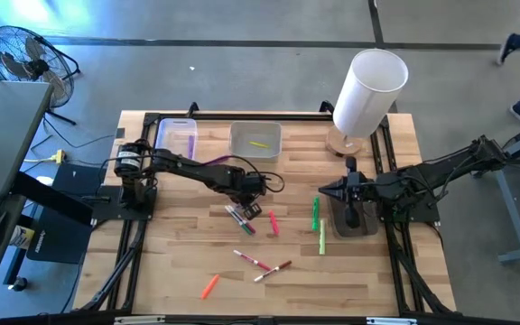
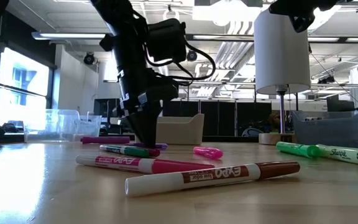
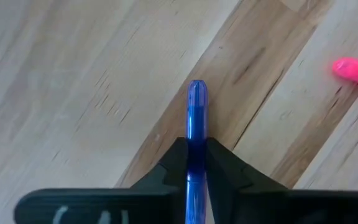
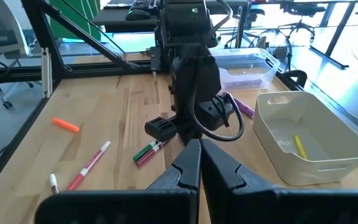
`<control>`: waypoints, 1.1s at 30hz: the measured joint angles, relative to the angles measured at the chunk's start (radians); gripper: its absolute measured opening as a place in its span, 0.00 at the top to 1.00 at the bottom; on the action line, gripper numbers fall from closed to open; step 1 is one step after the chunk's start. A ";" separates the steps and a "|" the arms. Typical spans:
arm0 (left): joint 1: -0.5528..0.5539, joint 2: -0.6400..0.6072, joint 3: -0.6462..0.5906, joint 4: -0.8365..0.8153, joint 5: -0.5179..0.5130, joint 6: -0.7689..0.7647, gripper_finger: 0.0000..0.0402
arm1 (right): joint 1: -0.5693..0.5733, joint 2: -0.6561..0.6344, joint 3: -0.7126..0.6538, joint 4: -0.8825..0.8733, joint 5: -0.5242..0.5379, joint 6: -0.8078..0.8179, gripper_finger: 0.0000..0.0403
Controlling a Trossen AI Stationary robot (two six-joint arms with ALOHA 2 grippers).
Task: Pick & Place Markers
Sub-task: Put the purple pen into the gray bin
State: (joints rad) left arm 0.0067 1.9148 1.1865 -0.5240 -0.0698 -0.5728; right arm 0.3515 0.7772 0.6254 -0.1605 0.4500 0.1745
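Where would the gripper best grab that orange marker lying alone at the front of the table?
Probably the middle of the orange marker, coming straight down from above. It lies flat and slanted on the table with nothing beside it, so the jaws should close across its thin width.

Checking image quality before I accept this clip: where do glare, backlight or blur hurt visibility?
Low view: bright windows and ceiling lights backlight the left gripper into a silhouette, with glare on the table at left. Left wrist view: the blue marker is shown close up and soft, with the pink marker blurred. High view: evenly lit, though markers appear tiny.
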 joint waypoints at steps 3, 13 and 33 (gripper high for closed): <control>0.000 0.001 0.013 -0.014 0.001 -0.004 0.92 | 0.000 0.000 0.000 -0.001 0.008 0.000 0.99; 0.008 -0.015 0.114 -0.040 0.003 0.066 0.93 | 0.000 0.000 0.000 -0.001 0.030 0.002 1.00; 0.401 -0.298 0.130 0.025 0.144 0.421 0.93 | 0.000 0.001 0.000 -0.062 0.312 0.105 1.00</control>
State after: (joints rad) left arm 0.4075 1.6164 1.3167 -0.4991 0.0740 -0.1522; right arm 0.3511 0.7786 0.6250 -0.2222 0.7619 0.2790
